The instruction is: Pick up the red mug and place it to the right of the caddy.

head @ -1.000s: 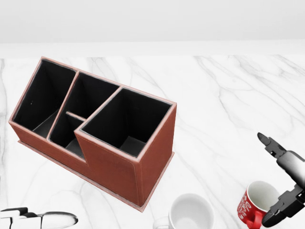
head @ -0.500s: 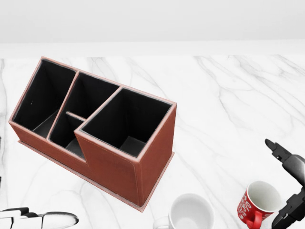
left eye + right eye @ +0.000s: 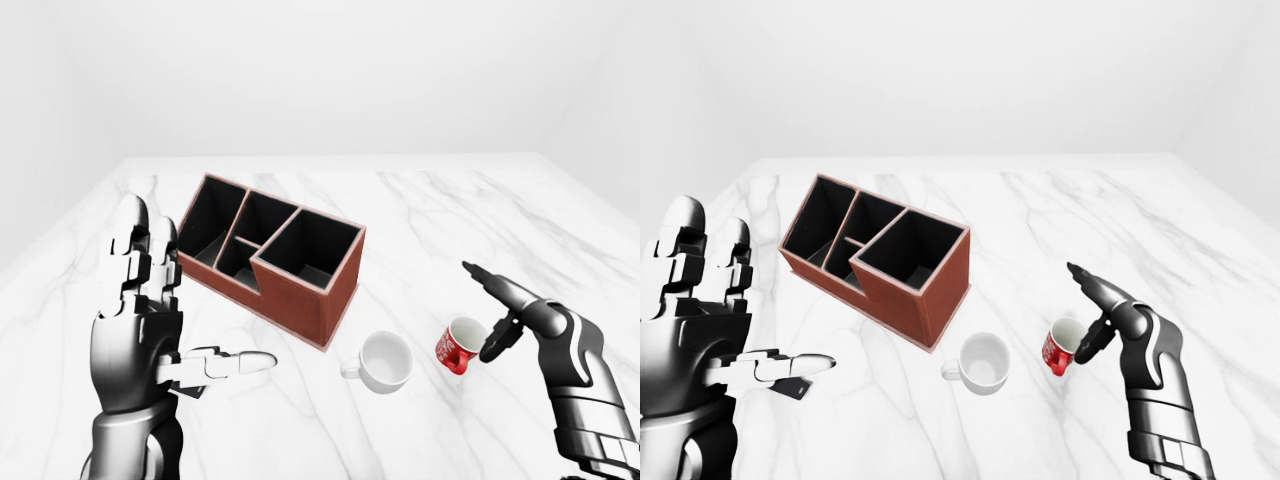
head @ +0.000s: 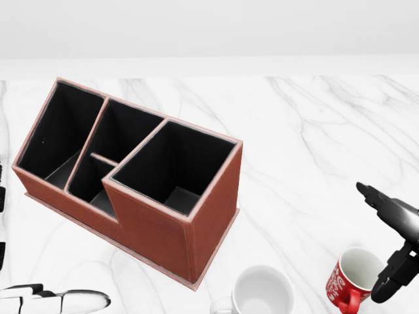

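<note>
A: On the marble table [image 3: 420, 200], right of the white mug [image 3: 386, 360], sits the red mug [image 3: 460, 344]. Upright, mouth up, handle toward the view's bottom. It stands well apart from the caddy [image 3: 275, 255], down and to the caddy's right.

B: Right hand [image 3: 500, 310]?

A: Spread open, holding nothing. One finger points up-left over the mug, a dark finger hangs just beside the rim on its right side. Contact can't be told.

B: Left hand [image 3: 150, 310]?

A: Raised, palm open, empty, far from everything.

B: How does the mug handle?

A: Looks like glazed ceramic: rigid, smooth, probably slick, fairly light, likely to chip if dropped. Small cylinder, white inside, white lettering on red. Best hold seems to be across the body, fingers on opposite walls, or over the rim; the handle loop looks too small for these fingers.

B: Other stuff?

A: Caddy is a brown leather-look box, black-lined, stepped, several compartments, all looking empty. Table is glossy white marble with grey veins.
</note>
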Controlling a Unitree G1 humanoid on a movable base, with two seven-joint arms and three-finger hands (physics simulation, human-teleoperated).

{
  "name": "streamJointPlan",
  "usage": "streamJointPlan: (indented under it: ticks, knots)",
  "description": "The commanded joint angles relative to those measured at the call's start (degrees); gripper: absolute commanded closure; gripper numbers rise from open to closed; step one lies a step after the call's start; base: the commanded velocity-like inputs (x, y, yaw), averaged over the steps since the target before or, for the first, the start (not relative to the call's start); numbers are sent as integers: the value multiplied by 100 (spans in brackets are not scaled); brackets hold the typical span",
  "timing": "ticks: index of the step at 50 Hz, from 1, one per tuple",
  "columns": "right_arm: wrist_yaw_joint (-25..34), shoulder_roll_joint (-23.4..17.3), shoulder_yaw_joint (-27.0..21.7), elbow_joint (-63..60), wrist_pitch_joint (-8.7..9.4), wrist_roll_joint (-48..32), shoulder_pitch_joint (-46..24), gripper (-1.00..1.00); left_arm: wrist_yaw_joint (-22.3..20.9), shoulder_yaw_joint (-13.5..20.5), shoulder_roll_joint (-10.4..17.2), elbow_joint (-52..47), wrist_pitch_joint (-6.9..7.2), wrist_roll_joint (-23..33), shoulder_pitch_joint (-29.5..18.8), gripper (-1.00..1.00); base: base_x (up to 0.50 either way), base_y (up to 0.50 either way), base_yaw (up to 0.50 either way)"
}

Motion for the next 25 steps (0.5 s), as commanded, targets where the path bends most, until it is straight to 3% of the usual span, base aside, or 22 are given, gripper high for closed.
streamJointPlan:
  ticks: [1,10,25]
  knots:
    - [0,-21,161,251,0,-226,-163,-100,5,19,11,-3,0,-12,-11,-100,0,0,0]
    - [0,85,154,50,0,-473,95,-100,-24,93,-14,-69,0,-62,-19,-100,0,0,0]
    - [-101,59,242,577,0,-484,-52,-100,-6,106,-5,-17,0,-13,-54,-100,0,0,0]
